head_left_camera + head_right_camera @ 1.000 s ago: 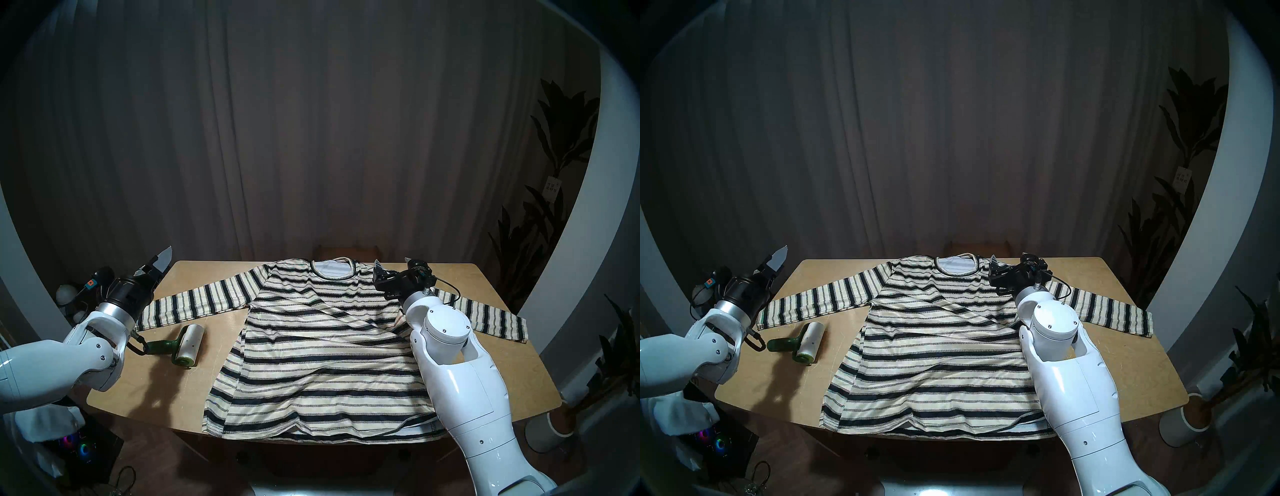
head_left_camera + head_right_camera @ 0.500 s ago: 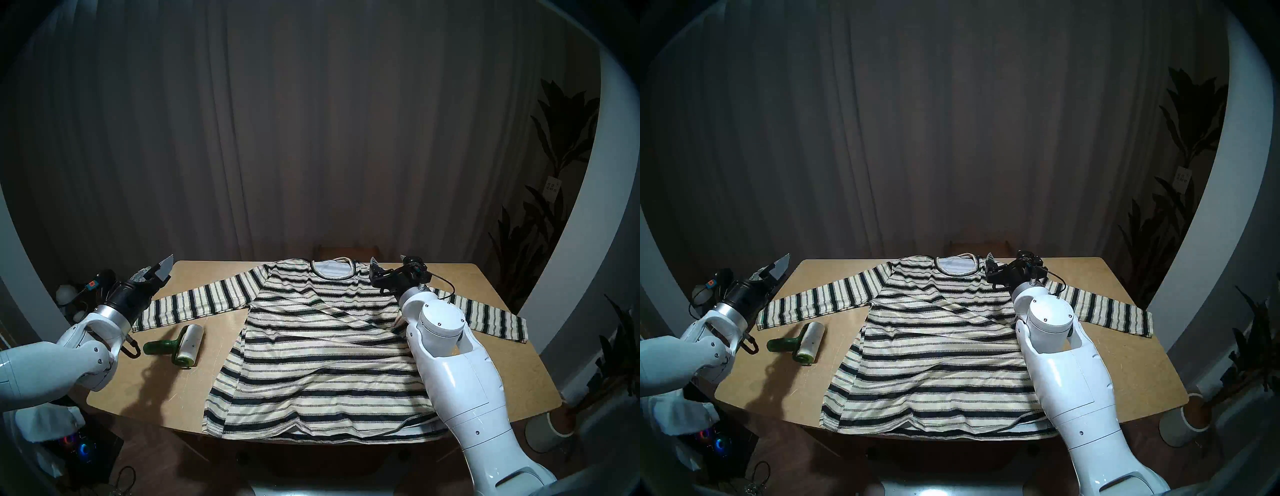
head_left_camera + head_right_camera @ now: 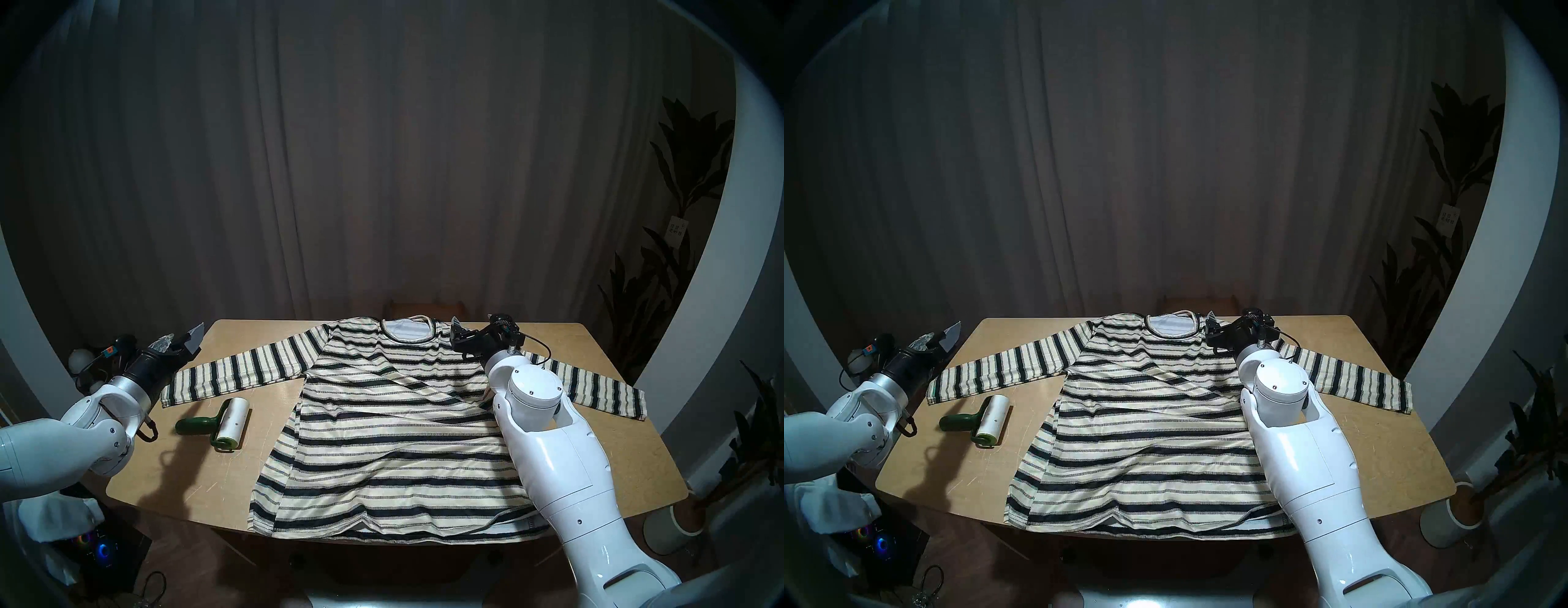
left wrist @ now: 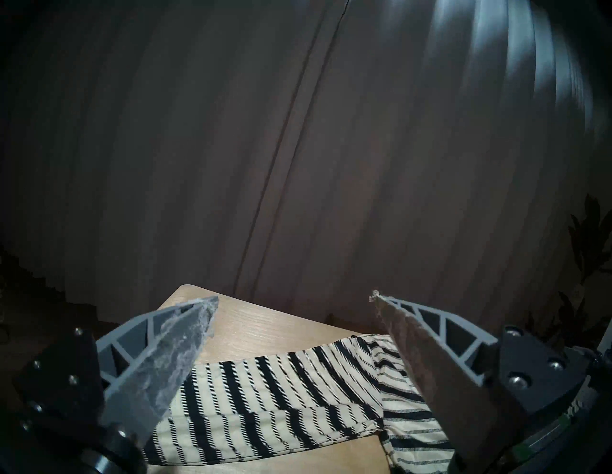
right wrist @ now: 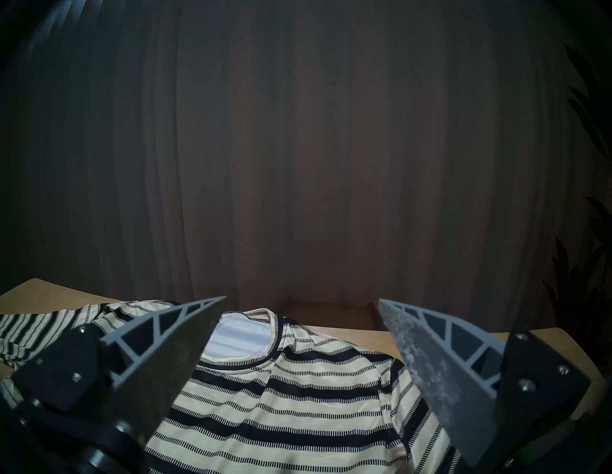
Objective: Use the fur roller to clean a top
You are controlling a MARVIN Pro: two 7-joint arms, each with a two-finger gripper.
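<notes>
The striped top (image 3: pixel 382 424) lies flat on the wooden table (image 3: pixel 615 446), neckline at the far edge and sleeves spread out; it also shows in the head right view (image 3: pixel 1144 424). The fur roller (image 3: pixel 225 420) lies on the table left of the top, below the left sleeve, green handle pointing left; it also shows in the head right view (image 3: pixel 983 420). My left gripper (image 3: pixel 184 335) is open and empty at the table's far left corner, above the sleeve (image 4: pixel 265 397). My right gripper (image 3: pixel 471 325) is open and empty over the right shoulder, near the neckline (image 5: pixel 245 344).
A dark curtain hangs behind the table. Potted plants (image 3: pixel 679 297) and a white pot (image 3: pixel 674 530) stand at the right. Electronics with coloured lights (image 3: pixel 102 547) and white cloth sit on the floor at the left. A wooden piece (image 3: pixel 424 308) stands behind the far edge.
My left arm has drawn back to the left and its gripper has dropped lower. My right gripper has shifted slightly left and farther toward the neckline.
</notes>
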